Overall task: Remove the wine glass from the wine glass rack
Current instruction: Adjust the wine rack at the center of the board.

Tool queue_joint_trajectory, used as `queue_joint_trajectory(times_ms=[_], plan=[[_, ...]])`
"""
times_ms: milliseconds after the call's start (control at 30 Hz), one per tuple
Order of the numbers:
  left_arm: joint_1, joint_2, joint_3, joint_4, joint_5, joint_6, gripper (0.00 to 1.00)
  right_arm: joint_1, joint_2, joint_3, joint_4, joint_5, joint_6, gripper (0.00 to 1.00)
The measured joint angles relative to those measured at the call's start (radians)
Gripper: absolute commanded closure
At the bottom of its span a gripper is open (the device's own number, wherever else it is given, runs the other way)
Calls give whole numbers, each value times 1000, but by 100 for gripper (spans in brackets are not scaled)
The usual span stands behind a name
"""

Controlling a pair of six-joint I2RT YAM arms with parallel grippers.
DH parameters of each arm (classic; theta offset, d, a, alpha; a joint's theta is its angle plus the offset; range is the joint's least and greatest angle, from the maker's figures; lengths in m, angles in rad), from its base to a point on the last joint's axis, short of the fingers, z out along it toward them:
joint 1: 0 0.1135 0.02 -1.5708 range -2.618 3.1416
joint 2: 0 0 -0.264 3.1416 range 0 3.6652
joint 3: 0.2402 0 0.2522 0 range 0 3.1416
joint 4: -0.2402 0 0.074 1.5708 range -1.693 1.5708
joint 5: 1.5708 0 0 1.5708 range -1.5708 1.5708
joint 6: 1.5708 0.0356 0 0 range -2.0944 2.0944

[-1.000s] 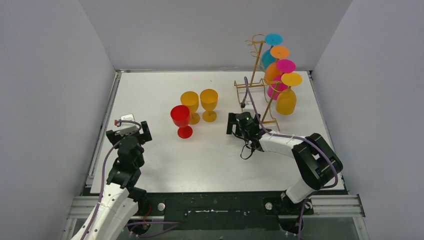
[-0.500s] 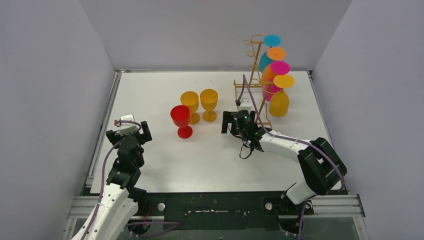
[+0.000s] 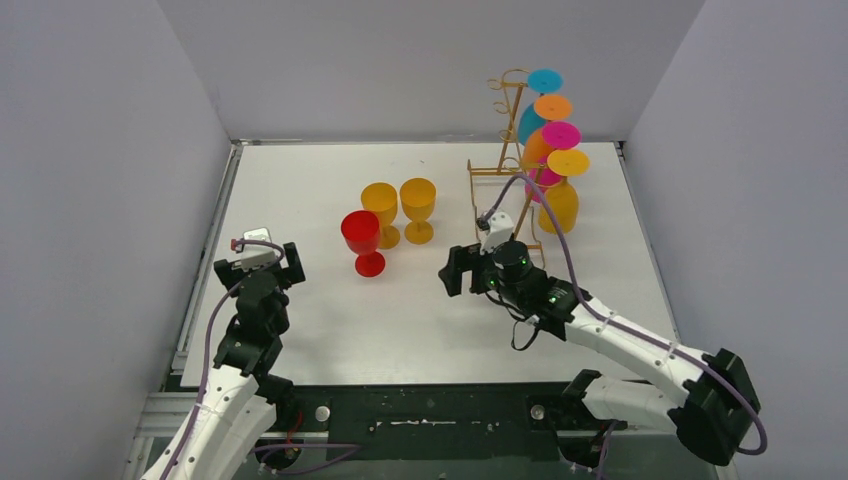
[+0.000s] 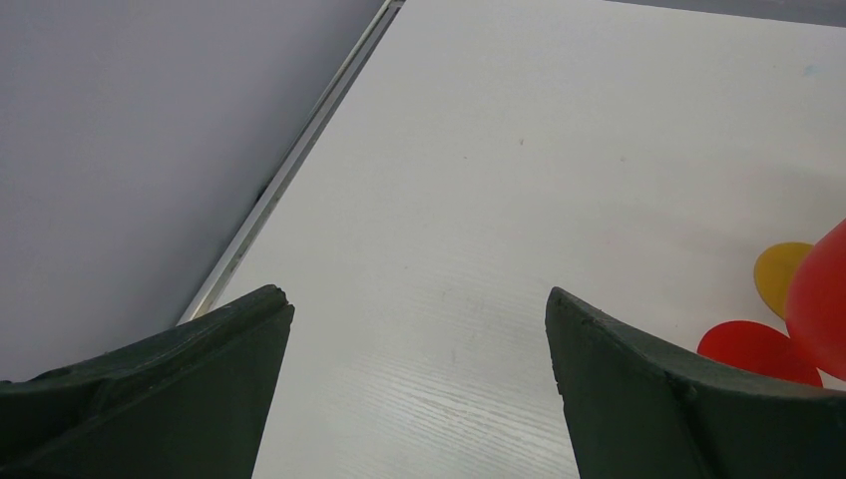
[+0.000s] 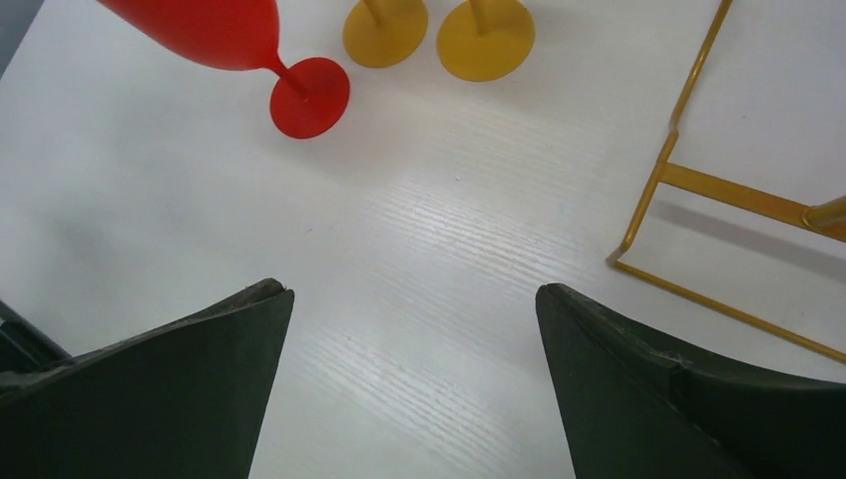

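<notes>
The right gripper (image 3: pixel 468 271) (image 5: pixel 414 294) has drawn back from the rack toward the near side of the table since 1 second ago. It is now higher, with the elbow swung out to the near right corner. Its jaws stand spread wide with nothing between them, over bare tabletop. The left gripper (image 3: pixel 258 263) (image 4: pixel 414 299) has stayed where it was near the table's left edge, its jaws just as wide and holding nothing. The hanging glasses sit slightly further left than 1 second ago. The tall gold-coloured wire wine glass rack (image 3: pixel 512 128) (image 5: pixel 733 193) stands upright at the far right of the white table (image 3: pixel 330 320), its rectangular wire base just beyond and right of the right gripper. It holds 4 glasses in a row along its arm, all hanging upside down with their round feet uppermost. From far to near they are a blue plastic wine glass (image 3: pixel 545 80), an orange plastic wine glass (image 3: pixel 552 106), a pink plastic wine glass (image 3: pixel 560 135) and a yellow plastic wine glass (image 3: pixel 558 205), which hangs lowest and nearest the right gripper. Standing upright on the table near its middle, well apart from the rack, are a red plastic goblet (image 3: pixel 361 235) (image 5: pixel 309 97) (image 4: pixel 758 349) and 2 amber plastic goblets (image 3: pixel 381 205) (image 3: pixel 418 200) just behind it, close together.
</notes>
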Motion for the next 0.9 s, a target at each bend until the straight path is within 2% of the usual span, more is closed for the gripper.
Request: queue_joint_trajectory(times_ms=[167,267,400,567,700,900], plan=[[-1,8,0,0,3,0,3,0,-193,32,-156,5,-14,1],[-2,11,0,0,3,0,3,0,-267,160,-235,8,-22,2],[-3,15,0,0,7,0,3,0,-281,383,-256,14,-43,1],[-3,16,0,0,10,0,3,0,-219,595,-296,135,-86,0],[-4,17,0,0,14,0,3,-33,-100,716,-354,249,-108,0],[-6,17,0,0,21,0,3,-298,78,831,-455,216,-86,3]])
